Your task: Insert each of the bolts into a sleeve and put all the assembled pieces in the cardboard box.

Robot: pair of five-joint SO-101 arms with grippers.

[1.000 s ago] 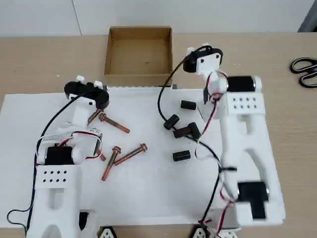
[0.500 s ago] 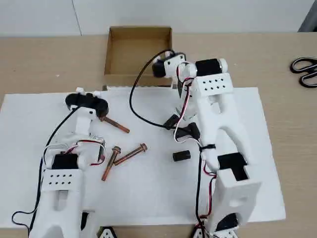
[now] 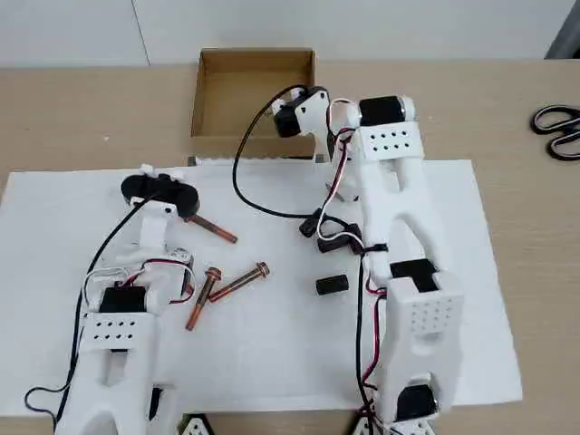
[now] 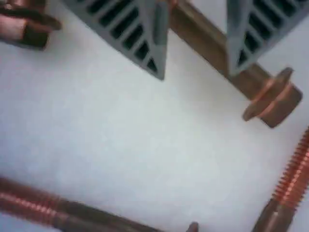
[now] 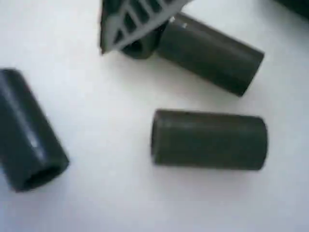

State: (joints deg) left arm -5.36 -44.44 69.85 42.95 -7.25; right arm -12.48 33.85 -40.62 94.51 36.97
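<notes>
Bolt pickup in hand: my left gripper [image 4: 196,72] stands spread astride the copper flanged bolt [image 4: 203,36] on white paper [image 4: 96,135]. Whether my right gripper [image 5: 137,26], above black cylindrical sleeves [image 5: 209,139], is spread or closed I cannot tell. Next: close squarely on the shank.

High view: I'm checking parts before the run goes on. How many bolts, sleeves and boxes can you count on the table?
Bolts: 3
Sleeves: 4
Cardboard box: 1
Total: 8
This counts what is visible from above. Other parts may be hidden.
</notes>
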